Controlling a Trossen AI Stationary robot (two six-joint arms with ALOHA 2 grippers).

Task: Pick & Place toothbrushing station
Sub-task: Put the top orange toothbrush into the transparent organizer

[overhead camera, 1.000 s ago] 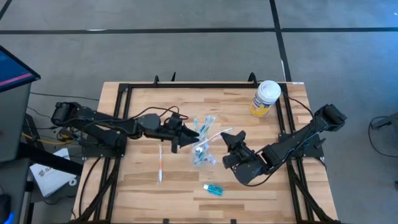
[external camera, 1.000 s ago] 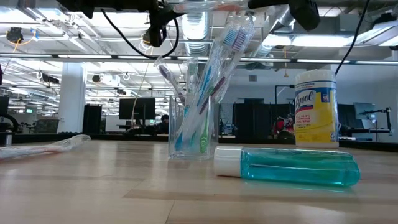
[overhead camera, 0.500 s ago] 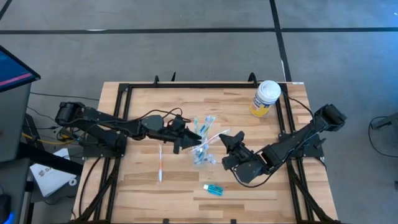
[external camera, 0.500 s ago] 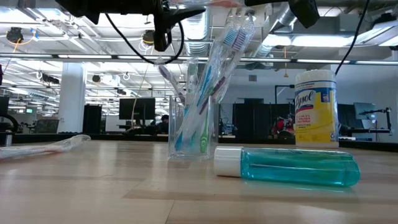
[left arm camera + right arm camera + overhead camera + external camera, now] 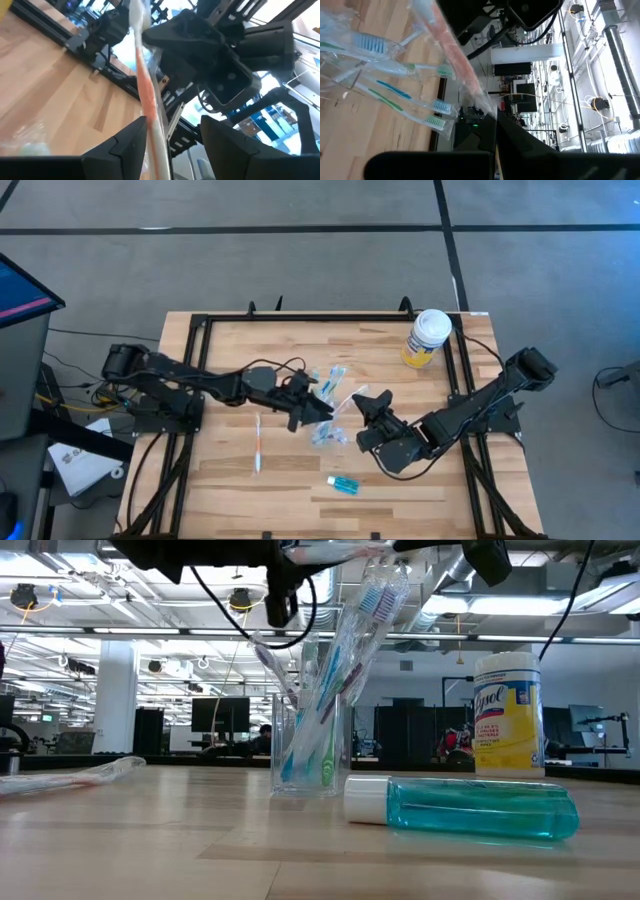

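Note:
A clear tumbler [image 5: 310, 745] stands upright mid-table [image 5: 325, 432] with several wrapped toothbrushes [image 5: 395, 92] in it. Above it my right gripper [image 5: 366, 400] is shut on a wrapped orange-handled toothbrush [image 5: 455, 55], which lies about level under the low view's top edge [image 5: 335, 550]. My left gripper [image 5: 322, 408] is open at the brush's other end, its fingers on either side of the handle [image 5: 147, 95]. A blue, white-capped tube [image 5: 470, 808] lies on its side near the front. One more wrapped toothbrush [image 5: 257, 445] lies flat to the left. My right gripper pinches the orange toothbrush in its wrapper between its two fingers, at the end nearest them [image 5: 482, 102]. The fingers come about level from the table's right. The brush is lifted clear and reaches out toward my left gripper. My left gripper: I cannot tell whether a finger [image 5: 132, 145] touches the brush.
A yellow container with a white lid [image 5: 427, 338] stands at the far right corner. A black frame rail [image 5: 200, 320] runs round the table's edge. Bare wood lies along the front left.
My left gripper has gone toward the table's right edge and slightly down, toward my right gripper, and its open fingers now stand around the free end of the held toothbrush. The toothbrush, the tumbler and the tube have stayed where they were.

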